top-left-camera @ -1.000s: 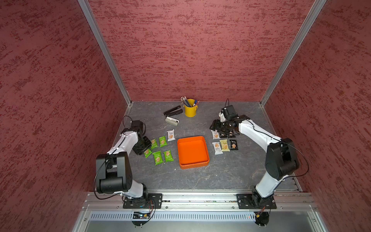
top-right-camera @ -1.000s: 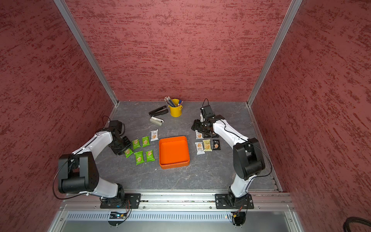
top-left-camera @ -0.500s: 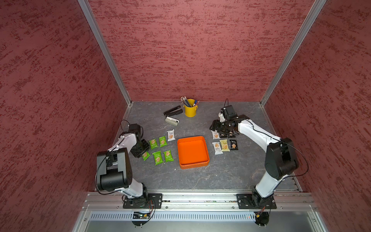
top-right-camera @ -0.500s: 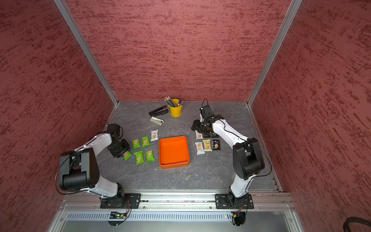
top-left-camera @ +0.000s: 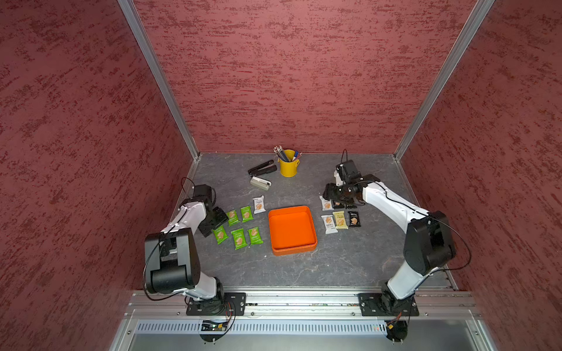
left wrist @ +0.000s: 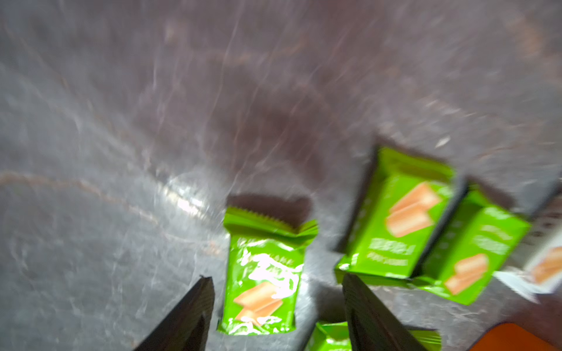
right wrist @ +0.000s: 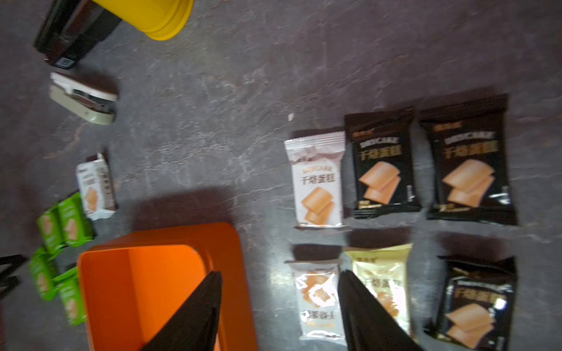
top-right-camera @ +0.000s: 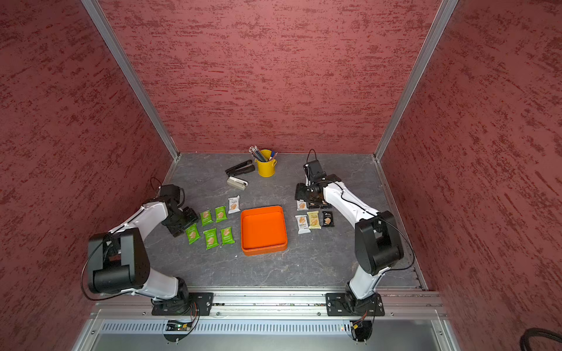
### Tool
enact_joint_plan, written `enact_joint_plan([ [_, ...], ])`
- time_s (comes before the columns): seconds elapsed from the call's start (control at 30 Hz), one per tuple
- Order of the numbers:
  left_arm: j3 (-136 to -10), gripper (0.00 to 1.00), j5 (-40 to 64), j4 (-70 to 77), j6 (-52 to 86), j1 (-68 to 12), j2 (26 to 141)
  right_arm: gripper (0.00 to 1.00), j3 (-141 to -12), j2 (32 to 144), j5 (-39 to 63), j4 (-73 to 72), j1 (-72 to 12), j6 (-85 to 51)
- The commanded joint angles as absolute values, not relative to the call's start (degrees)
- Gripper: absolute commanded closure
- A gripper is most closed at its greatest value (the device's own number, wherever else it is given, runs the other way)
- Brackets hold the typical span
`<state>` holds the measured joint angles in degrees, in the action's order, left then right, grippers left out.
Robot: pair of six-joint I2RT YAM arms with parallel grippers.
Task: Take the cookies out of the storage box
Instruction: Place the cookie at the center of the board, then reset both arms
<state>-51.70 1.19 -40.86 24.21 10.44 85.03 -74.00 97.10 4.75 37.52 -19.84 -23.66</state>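
The orange storage box (top-left-camera: 292, 231) (top-right-camera: 264, 232) sits mid-table with nothing inside it. Several green cookies (top-left-camera: 238, 239) and one white packet (top-left-camera: 259, 204) lie to its left. White, pale yellow (top-left-camera: 340, 219) and black cookies (right wrist: 384, 161) lie to its right. My left gripper (left wrist: 275, 276) is open just above a green packet (left wrist: 263, 273), which lies flat on the table between the fingers without touching them. My right gripper (right wrist: 280, 273) is open and holds nothing. It hovers over bare table between the box rim (right wrist: 231, 243) and a white packet (right wrist: 317, 301).
At the back of the table stand a yellow pencil cup (top-left-camera: 288, 166), a black stapler (top-left-camera: 262, 168) and a grey-white stapler-like device (top-left-camera: 260, 182). Red walls close in the left, right and far sides. A metal rail runs along the near edge.
My left gripper has moved slightly toward the near edge and opened, leaving the green packet on the table. The right arm has barely moved.
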Motion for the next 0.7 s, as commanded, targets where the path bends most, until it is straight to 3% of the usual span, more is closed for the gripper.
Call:
enact_joint_plan([
  [0.0, -53.0, 0.27, -1.3, -29.5, 16.6, 8.1, 83.5, 0.35, -69.1, 93.5, -6.2, 32.2, -17.0, -16.9],
  [0.2, -46.4, 0.27, 2.3, -4.1, 7.6, 7.0, 84.8, 0.34, -54.2, 86.4, -15.7, 9.3, -11.6, -7.8],
  [0.37, -35.0, 0.19, 3.1, 22.7, 0.9, 5.0, 85.6, 0.35, -44.9, 86.5, -12.9, -10.1, -7.2, -1.9],
  [0.47, -35.9, 0.18, 4.1, 22.6, 0.2, 4.2, 86.8, 0.35, -40.8, 87.9, -14.0, -19.7, -7.1, 3.0],
  [0.6, -32.1, 0.17, 4.2, 32.7, -0.7, 2.7, 87.4, 0.32, -31.8, 88.2, -11.5, -35.9, -6.2, 3.9],
  [0.67, -27.4, 0.03, 0.5, 40.0, -1.8, 0.6, 86.2, 0.31, -28.7, 87.1, -9.4, -39.9, -4.9, 2.6],
])
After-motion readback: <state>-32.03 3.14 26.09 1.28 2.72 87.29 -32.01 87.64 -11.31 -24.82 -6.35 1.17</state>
